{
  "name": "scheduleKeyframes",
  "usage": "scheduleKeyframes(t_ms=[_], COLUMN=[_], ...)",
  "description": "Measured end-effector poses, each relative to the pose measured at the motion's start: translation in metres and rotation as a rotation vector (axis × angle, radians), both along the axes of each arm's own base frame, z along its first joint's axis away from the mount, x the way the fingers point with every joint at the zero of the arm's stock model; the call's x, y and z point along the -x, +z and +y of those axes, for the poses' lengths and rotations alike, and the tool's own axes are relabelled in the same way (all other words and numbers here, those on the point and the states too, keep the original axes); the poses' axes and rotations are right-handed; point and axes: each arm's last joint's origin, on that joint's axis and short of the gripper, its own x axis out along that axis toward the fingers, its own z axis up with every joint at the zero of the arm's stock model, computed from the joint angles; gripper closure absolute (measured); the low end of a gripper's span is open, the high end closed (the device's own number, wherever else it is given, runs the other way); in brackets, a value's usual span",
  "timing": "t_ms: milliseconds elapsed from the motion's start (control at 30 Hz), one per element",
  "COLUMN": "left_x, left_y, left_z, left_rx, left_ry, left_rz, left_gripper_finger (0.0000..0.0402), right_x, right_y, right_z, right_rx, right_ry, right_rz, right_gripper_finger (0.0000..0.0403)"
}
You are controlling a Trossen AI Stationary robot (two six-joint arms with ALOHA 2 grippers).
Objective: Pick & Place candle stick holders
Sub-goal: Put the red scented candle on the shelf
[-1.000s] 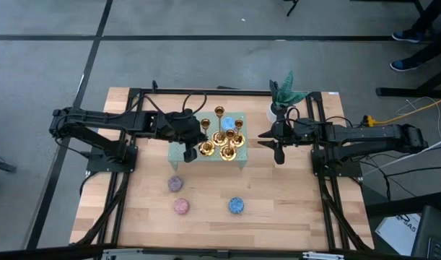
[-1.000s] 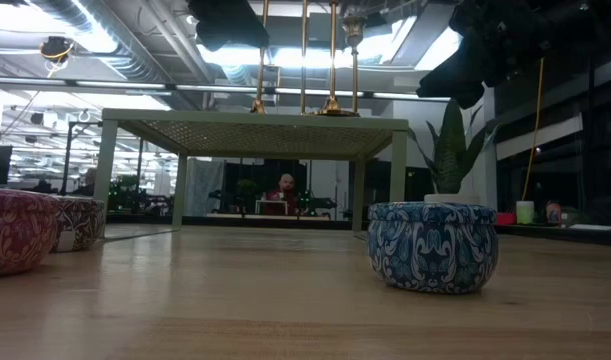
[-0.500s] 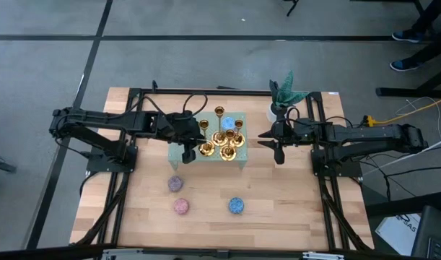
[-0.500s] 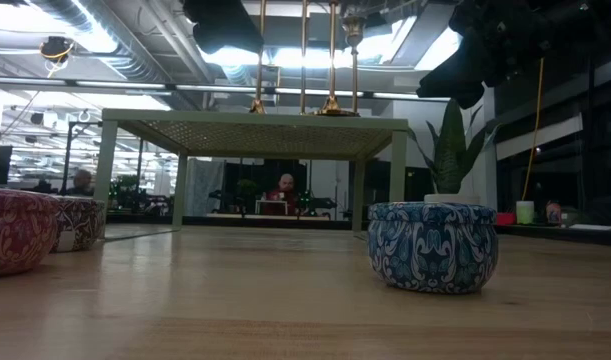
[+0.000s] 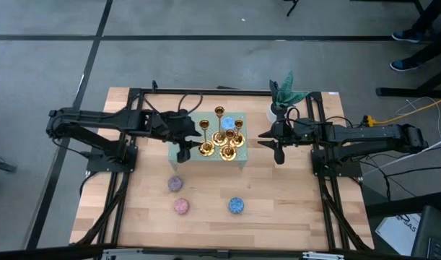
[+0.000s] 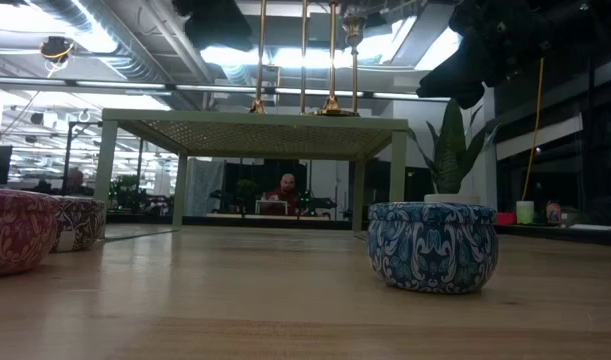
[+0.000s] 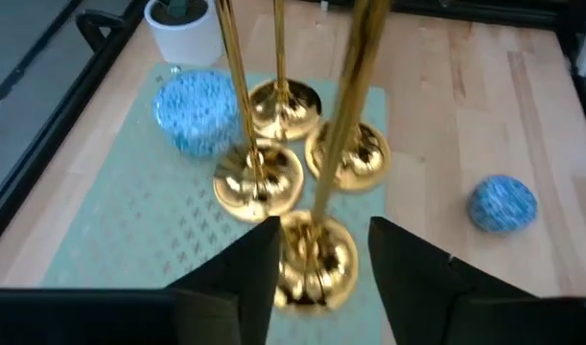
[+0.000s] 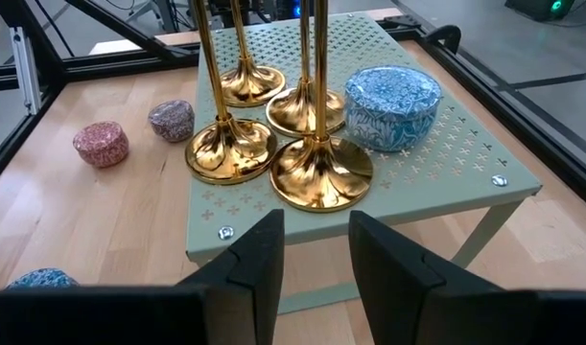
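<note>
Table: the pale wooden table (image 5: pixel 278 195) carries a small pale green perforated metal stand (image 5: pixel 238 160) between the two arms.
Stand load: four shiny brass candle stick holders with round flared bases and thin stems (image 5: pixel 221 141) crowd together on the stand, beside a round blue patterned tin candle (image 5: pixel 228 122).
Step in hand: judged as the left gripper backing away from a holder; all four holders are on the stand and none is gripped.
Left gripper: the left gripper (image 7: pixel 316 264) hangs at the stand's edge, fingers apart and empty.
Holder against left gripper: in the left wrist view the nearest holder's base (image 7: pixel 315 257) sits between the two finger tips, its stem rising just ahead of them; whether a finger touches it cannot be told.
Next move: it calls for drawing the opening fingers away from that stem without nudging the neighbours, which stand touching or nearly so.
Right gripper: the right gripper (image 8: pixel 315 251) waits off the stand's opposite side, fingers apart, the holders near but clear of it.
Loose candles: three small round candles (image 5: pixel 180 206) lie on the table, well apart from both grippers.
</note>
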Motion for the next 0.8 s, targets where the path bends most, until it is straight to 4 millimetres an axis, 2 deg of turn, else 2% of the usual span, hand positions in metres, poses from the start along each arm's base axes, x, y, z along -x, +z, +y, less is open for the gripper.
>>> scheduleKeyframes(t_ms=[200,400,567,800], left_x=[0.028,0.039,0.039,0.023], left_y=[0.007,-0.005,-0.012,-0.035], left_z=[-0.006,-0.035,-0.059,-0.083], left_rx=[0.137,0.298,0.166,0.015], left_ry=[0.001,-0.148,-0.325,-0.539], left_rz=[0.060,0.251,0.303,0.406], left_gripper_finger=[0.0213,0.0197,0.0188,0.0169], right_x=[0.000,0.000,0.001,0.001], right_y=[-0.001,-0.001,-0.001,-0.001], right_z=[-0.001,-0.001,-0.001,-0.001], right_rx=[0.009,0.023,0.024,0.023], right_ry=[-0.020,-0.044,-0.044,-0.044], right_rz=[0.009,0.010,0.015,0.016], right_gripper_finger=[0.0281,0.0281,0.0281,0.0281])
